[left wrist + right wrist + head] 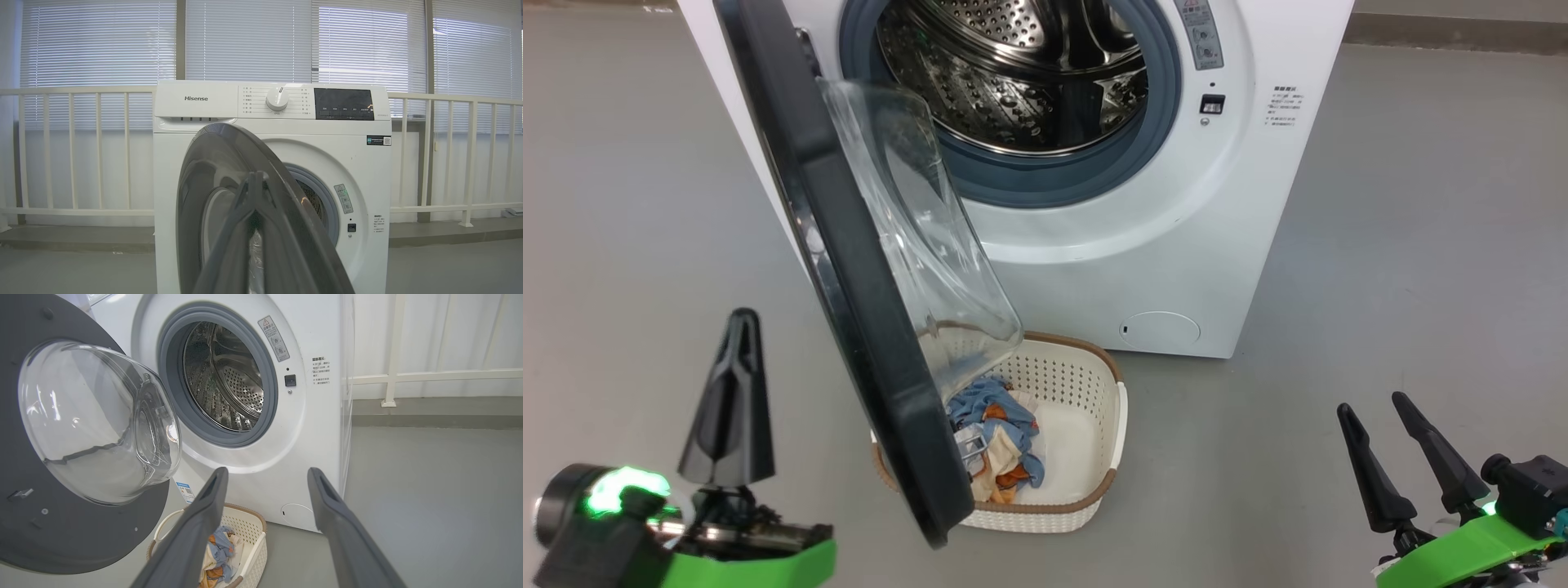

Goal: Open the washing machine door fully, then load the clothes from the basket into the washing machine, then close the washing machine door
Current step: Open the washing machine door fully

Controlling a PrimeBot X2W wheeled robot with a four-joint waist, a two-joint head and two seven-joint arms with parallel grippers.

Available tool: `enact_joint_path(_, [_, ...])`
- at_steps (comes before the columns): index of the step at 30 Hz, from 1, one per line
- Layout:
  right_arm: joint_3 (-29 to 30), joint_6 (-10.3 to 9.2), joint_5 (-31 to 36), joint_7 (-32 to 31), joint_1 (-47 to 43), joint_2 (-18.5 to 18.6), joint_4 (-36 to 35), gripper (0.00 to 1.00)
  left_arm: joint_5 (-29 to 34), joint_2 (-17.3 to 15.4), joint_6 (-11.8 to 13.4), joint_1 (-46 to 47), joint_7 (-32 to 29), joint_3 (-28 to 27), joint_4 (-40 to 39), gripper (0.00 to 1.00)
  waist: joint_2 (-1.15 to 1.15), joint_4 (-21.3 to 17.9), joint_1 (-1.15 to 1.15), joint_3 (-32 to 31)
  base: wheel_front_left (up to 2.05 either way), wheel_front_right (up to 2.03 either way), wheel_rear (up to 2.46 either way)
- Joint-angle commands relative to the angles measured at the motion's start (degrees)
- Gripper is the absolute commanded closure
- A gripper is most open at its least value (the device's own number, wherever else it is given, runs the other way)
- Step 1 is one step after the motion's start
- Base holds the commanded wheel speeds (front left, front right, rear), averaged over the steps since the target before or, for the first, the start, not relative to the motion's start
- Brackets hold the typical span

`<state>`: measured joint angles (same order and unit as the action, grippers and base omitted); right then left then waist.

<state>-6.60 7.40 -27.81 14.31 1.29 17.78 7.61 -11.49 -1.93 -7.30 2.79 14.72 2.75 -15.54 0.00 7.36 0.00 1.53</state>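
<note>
We see one washing machine, its door standing open, one basket of clothes before it; our left gripper pinched together, right gripper spread apart.

black door half open, clothes in basket

Daylight comes through the blinds behind the machine, bright and slightly blown out to its upper right. The floor around the machine is evenly lit, with only soft shadow at its foot. Highlights glint on the drum and on the door glass. In front of the machine the left gripper is blurred, close to the lens. The railing beside the machine bows slightly.
</note>
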Motion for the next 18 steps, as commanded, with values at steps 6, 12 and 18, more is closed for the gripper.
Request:
enact_joint_path(6, [-1.1, 0.09, 0.0, 0.7, 1.1, 0.6, -1.3, 0.00, 1.6, -0.9, -0.1, 2.1, 0.3, 3.4, -3.9, 1.00, 0.00, -0.3, 0.00, -0.3, 0.00, 0.00, 0.00])
enact_joint_path(12, [-1.1, 0.09, -0.1, 0.7, 1.2, 0.4, -1.5, 0.00, 0.1, -0.9, -0.2, 1.1, 0.3, 9.4, -3.0, 1.00, 0.00, -0.6, 0.00, 0.0, 0.00, 0.00, 0.00])
enact_joint_path(18, [-1.1, 0.09, -0.1, 0.7, 1.3, 0.2, -1.4, 0.00, -2.2, -0.9, -0.2, -0.1, 0.3, 14.8, 1.3, 1.00, 0.00, -1.0, 0.00, 0.0, 0.00, 0.00, 0.00])
